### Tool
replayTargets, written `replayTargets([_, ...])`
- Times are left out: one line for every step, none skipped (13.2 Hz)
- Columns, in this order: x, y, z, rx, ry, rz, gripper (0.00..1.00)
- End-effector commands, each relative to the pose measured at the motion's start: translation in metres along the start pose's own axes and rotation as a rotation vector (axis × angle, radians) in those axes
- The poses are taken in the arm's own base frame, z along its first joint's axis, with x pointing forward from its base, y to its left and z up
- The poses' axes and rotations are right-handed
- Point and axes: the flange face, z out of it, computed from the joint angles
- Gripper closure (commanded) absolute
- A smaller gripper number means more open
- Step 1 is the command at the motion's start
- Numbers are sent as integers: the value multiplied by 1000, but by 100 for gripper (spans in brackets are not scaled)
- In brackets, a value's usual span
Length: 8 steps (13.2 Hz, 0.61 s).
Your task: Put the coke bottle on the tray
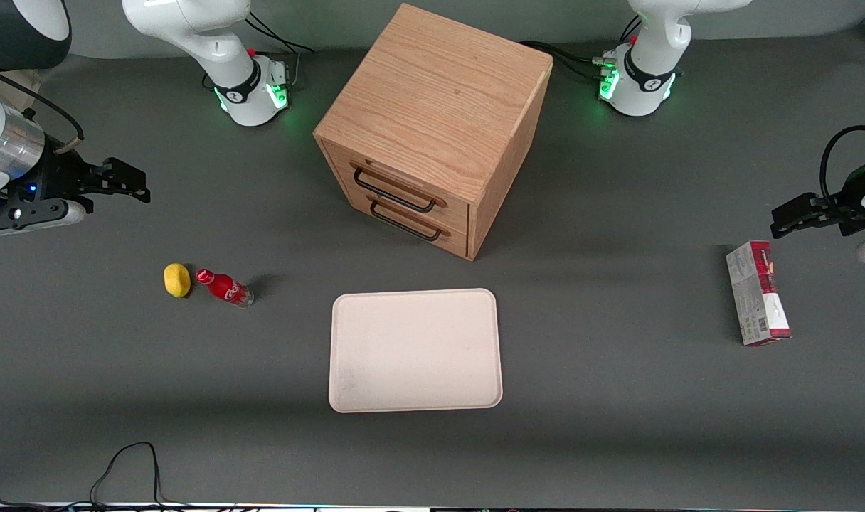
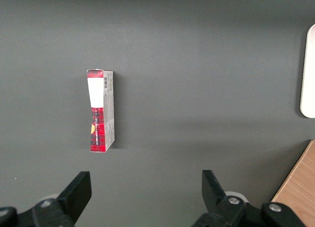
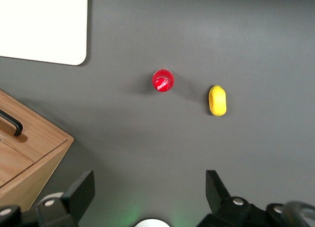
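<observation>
The small coke bottle with the red cap, red label and clear base (image 1: 224,286) stands upright on the dark grey desk (image 1: 617,427), toward the working arm's end. A small yellow lemon-shaped object (image 1: 177,279) sits just beside it, apart from it. The large flat cream-white rectangular tray with rounded corners (image 1: 415,350) lies near the middle of the desk, well apart from the bottle, with nothing on it. The light wooden two-drawer cabinet with black handles (image 1: 432,128) stands farther from the front camera than the tray.

The right arm's black two-finger hand (image 1: 132,182) hangs above the desk at the working arm's end, farther from the front camera than the bottle, with its fingers (image 3: 81,190) spread apart and nothing between them.

A red-and-white rectangular carton (image 1: 757,293) lies toward the parked arm's end.
</observation>
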Motion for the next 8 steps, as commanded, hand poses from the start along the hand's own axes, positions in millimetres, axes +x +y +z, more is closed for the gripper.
replayTargets([2, 3, -6, 0, -13, 13, 0])
replayTargets([1, 3, -7, 1, -8, 13, 0])
replayTargets([2, 5, -7, 1, -8, 7, 0])
replayTargets([2, 5, -8, 1, -6, 4, 0])
replayTargets([2, 5, -8, 1, -6, 13, 0])
replayTargets([2, 4, -9, -1, -5, 15, 0])
replayTargets([2, 3, -9, -1, -6, 13, 0])
replayTargets([2, 4, -9, -1, -6, 15, 0])
